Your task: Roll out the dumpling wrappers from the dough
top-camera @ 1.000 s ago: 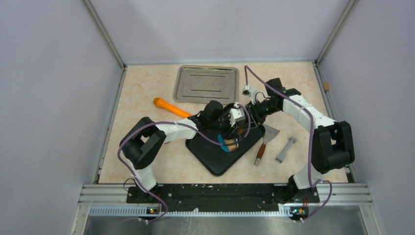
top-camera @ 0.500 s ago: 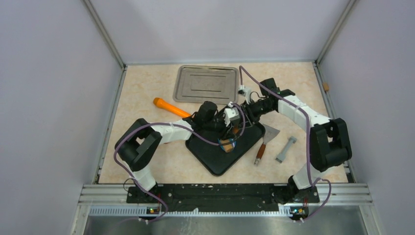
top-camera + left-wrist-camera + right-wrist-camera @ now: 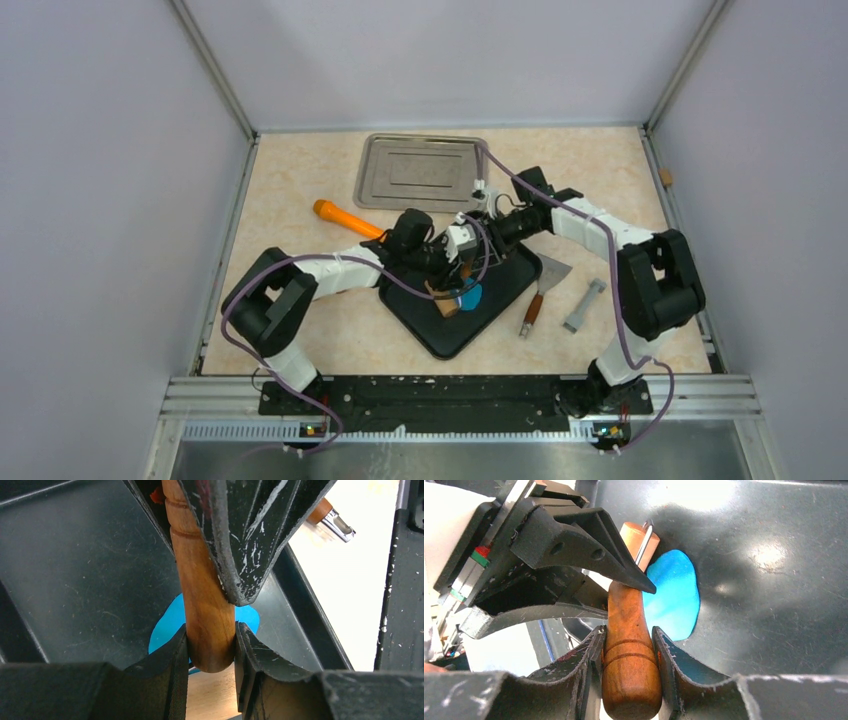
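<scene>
On the left, beside the wall's metal rail, the beige table lies bare, and an orange rod lies slantwise on it, well apart from the rail. Farther back, a shallow metal tray lies flat near the table's far edge, with its near rim close to both wrists. Nearer the front, a black tray sits turned cornerwise, its raised rim running all round.

Over that tray the left gripper reaches in from the left. Its fingers are drawn in narrow and clamp the wooden roller by its handle, just above the paler drum. A red and green patch shows on this gripper's body; anything written on it is too small to read.

The dough, a flat bright blue oval, lies on the black tray's floor just beside and partly under the roller. It is near the tray's middle, with bare dark floor on its right side and the rim well apart.

The right gripper comes in from the far right. Its fingers are likewise narrow, pinching the grooved butt end of the same handle, so the two grippers meet nose to nose.

Just off the black tray's right edge lies a scraper, blade pointing toward the table's far edge. A grey bar lies near it, with open table between them and the right rail. A small brown block sits at that rail.
</scene>
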`<state>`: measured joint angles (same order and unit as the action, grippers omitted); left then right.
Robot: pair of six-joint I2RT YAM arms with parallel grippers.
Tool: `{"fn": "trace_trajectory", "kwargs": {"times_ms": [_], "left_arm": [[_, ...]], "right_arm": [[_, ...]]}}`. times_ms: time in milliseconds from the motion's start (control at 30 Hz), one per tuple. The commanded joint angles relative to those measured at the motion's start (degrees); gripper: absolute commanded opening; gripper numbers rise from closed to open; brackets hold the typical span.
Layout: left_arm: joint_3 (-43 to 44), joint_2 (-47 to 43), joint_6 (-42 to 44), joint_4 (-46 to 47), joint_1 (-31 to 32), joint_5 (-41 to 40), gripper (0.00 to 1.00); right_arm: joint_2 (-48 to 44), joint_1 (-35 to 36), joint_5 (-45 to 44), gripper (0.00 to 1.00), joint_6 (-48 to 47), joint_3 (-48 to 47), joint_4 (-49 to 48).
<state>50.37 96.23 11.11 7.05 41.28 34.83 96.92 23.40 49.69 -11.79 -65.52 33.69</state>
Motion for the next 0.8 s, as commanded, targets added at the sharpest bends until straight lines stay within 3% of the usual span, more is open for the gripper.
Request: {"fn": "trace_trajectory", "kwargs": {"times_ms": [0, 233, 433, 767], "left_arm": [[0.7, -3.7, 2.9, -3.2, -0.4, -3.6, 0.0], [6.4, -6.8, 0.3, -2.7, 0.3, 1.4, 0.0], [6.8, -1.7, 0.7, 0.5, 1.9, 2.4, 0.0], [6.9, 4.0, 2.2, 4.0, 4.1, 2.3, 0.0]], "right_arm": [[1.1, 3.8, 1.1, 0.0, 1.6, -3.8, -2.9], [-2.5, 3.0, 1.7, 0.0, -3.2, -12.6, 8.3], [-6.1, 0.7, -0.6, 0.0, -7.7, -7.1, 11.8], [-10.4, 0.1, -4.2, 0.0, -7.8, 1.7, 7.6]]}}
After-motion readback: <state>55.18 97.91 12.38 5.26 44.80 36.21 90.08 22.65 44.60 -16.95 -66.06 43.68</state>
